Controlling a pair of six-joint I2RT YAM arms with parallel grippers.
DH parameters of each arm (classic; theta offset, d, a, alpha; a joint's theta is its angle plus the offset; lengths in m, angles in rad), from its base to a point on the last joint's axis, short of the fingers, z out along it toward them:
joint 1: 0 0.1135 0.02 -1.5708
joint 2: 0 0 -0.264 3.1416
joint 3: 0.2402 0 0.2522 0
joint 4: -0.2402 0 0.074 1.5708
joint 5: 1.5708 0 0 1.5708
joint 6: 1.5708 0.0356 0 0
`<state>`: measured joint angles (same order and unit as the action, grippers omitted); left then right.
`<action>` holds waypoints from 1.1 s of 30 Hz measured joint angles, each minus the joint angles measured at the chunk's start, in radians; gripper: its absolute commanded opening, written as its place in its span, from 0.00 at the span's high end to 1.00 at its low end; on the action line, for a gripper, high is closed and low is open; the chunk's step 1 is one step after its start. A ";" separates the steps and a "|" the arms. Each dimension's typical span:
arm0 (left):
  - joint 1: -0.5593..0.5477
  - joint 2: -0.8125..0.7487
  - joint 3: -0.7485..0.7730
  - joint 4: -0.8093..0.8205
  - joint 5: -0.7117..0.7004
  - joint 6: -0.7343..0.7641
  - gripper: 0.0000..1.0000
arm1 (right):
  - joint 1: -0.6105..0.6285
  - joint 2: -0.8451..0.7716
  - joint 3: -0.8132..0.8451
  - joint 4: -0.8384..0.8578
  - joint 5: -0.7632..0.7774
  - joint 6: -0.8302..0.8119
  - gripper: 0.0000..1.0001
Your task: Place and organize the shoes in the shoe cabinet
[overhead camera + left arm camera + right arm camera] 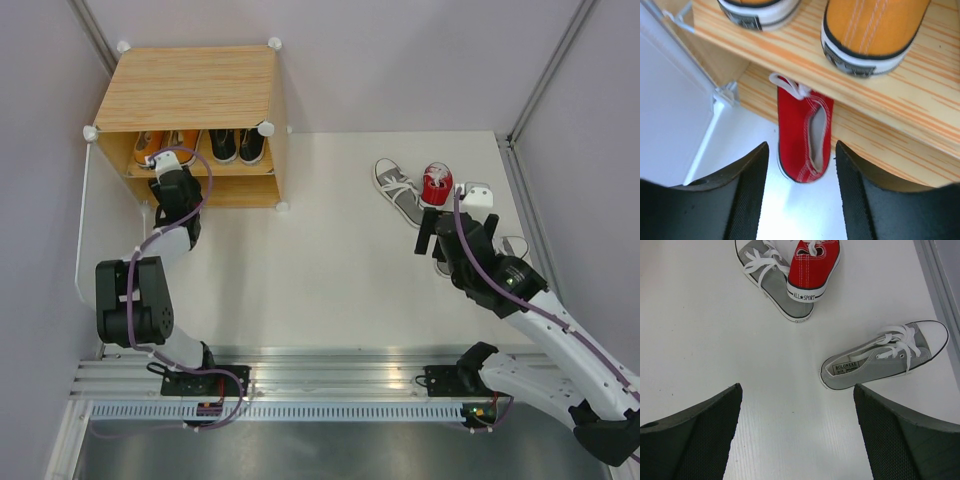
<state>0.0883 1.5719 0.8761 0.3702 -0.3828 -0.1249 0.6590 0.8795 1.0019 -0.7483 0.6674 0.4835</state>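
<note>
**Left fingers (747, 200) apart at the shoe cabinet (190, 90)**

Part open, they flank the heel of a red shoe (802, 135) without touching it. The shoe lies toe-in on the cabinet's bottom board, at 10 o'clock on the counter (330, 260). Orange shoes (872, 30) and a black pair (237, 145) sit on the shelf (920, 115) above. Right fingers (705, 440) gape wide and empty. At 2 o'clock a second red shoe (812, 265) rests on a grey shoe (775, 290), with another grey shoe (885, 357) apart from them.

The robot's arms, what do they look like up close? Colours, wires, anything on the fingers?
Both arms mix white shells with black joint housings: the left arm shows mostly black, the right arm mostly white. A purple cable loops along each. Each gripper's fingers are black with finely textured inner faces.
</note>
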 measured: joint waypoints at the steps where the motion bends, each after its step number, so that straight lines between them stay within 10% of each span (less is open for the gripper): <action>1: -0.008 -0.007 0.000 -0.024 -0.014 -0.020 0.38 | 0.000 0.000 -0.002 0.002 -0.001 -0.003 0.04; 18: -0.040 0.122 0.065 -0.192 -0.105 -0.131 0.62 | -0.003 0.010 -0.013 0.025 -0.024 -0.043 0.04; 26: -0.042 0.146 0.093 -0.190 -0.114 -0.119 0.97 | -0.007 0.045 -0.013 0.030 -0.024 -0.053 0.04; 33: -0.012 0.159 0.127 -0.201 -0.078 -0.108 0.98 | -0.010 0.070 -0.013 0.031 -0.024 -0.054 0.04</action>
<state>0.0765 1.7306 1.0027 0.1688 -0.4606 -0.2329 0.6495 0.9493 0.9894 -0.7177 0.6437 0.4294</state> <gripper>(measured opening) 0.053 0.957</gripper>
